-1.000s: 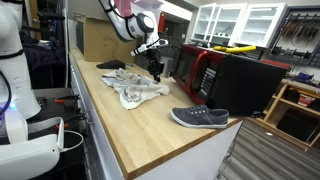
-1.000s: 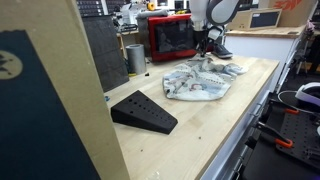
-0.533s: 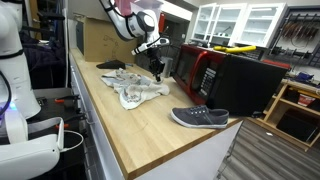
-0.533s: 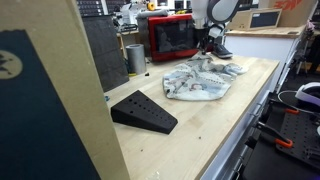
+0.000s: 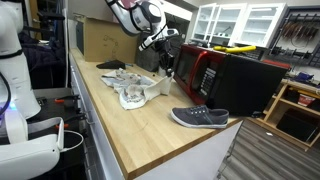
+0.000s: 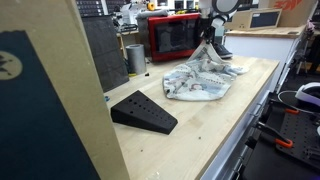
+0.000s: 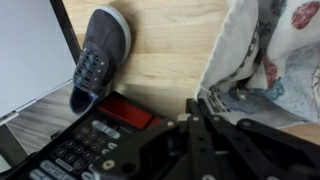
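One patterned cloth [image 5: 133, 92] lies across the middle of the counter [image 5: 120, 140]. One part is drawn up to the gripper [image 5: 165, 66], its jaws pinching the fabric. A grey shoe [image 5: 200, 118] sits well apart, near the counter's end corner.

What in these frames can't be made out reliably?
1. Grip of the hand on the patterned cloth: too small in both exterior views, dark and blurred in the wrist view.
2. Full extent of the patterned cloth: cut off by the wrist view's right edge.
3. Near left part of the table: hidden behind a tan board in an exterior view.
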Robot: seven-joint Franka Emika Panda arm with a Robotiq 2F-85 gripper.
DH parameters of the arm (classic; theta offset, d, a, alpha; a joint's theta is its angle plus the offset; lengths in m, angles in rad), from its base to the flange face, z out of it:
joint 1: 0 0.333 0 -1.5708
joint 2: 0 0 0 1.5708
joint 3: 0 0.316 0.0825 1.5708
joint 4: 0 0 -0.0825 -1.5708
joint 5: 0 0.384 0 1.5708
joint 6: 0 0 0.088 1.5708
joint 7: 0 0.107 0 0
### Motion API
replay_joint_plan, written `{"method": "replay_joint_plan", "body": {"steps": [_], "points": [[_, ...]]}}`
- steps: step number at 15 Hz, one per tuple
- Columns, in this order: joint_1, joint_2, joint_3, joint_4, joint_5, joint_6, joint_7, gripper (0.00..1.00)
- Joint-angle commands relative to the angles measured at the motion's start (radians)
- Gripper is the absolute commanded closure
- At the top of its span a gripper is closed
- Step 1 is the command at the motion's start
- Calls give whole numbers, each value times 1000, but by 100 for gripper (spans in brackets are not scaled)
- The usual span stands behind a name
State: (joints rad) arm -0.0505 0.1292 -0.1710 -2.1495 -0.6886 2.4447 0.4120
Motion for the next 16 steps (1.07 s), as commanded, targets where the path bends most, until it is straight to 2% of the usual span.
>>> {"method": "replay_joint_plan", "body": {"steps": [1, 6, 7, 9, 12, 14, 16], "points": [[5, 4, -4, 42, -121, -21, 95, 100], [12, 8, 3, 65, -372, -52, 284, 99], [11, 7, 7, 65, -414, -62, 329, 74], [10, 2, 16, 62, -490, -88, 416, 68], [8, -7, 33, 52, -559, -118, 511, 43], [1, -12, 48, 41, -517, -101, 513, 30], [-11, -17, 64, 26, -397, -47, 439, 15]]}}
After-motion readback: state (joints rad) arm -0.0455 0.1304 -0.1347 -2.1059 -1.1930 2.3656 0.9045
